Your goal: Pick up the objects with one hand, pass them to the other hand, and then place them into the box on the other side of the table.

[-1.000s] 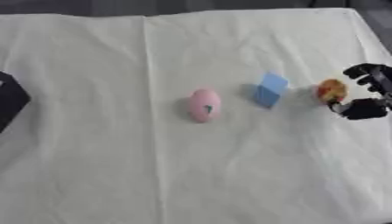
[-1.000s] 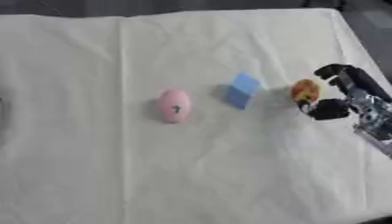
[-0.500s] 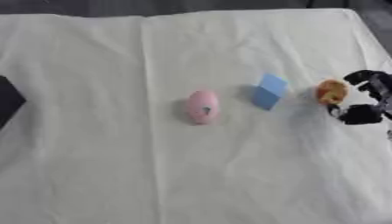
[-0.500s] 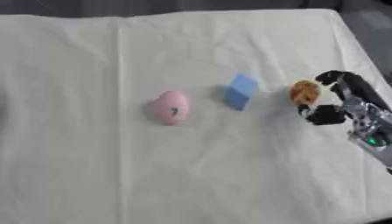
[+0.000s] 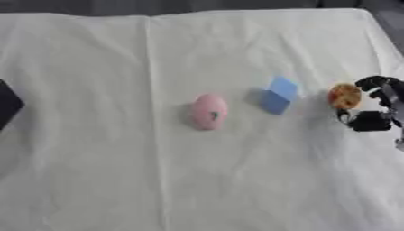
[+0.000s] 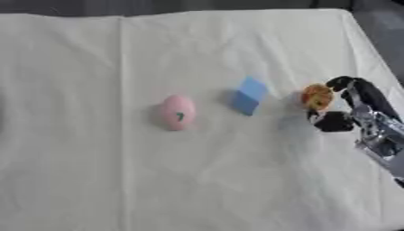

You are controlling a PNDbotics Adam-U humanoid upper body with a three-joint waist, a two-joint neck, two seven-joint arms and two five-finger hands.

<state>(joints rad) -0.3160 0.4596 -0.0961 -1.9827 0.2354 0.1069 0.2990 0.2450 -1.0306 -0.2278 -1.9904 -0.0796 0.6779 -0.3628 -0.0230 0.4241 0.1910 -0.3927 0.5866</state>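
Orange-brown round thing [image 6: 317, 96] cupped at the fingertips of the right hand [image 6: 353, 106], fingers [image 6: 345, 82] curled over its top, thumb [image 6: 332, 122] hooked just below; whether touching or a hair apart, cannot tell. Just beyond it to the hand's left, a blue block [image 6: 249, 95] tilted on the white cloth [image 6: 205, 180]. Farther left, a pink egg shape [image 6: 176, 112] with a dark mark. Well apart at the far left edge, a dark corner [image 5: 8, 103].
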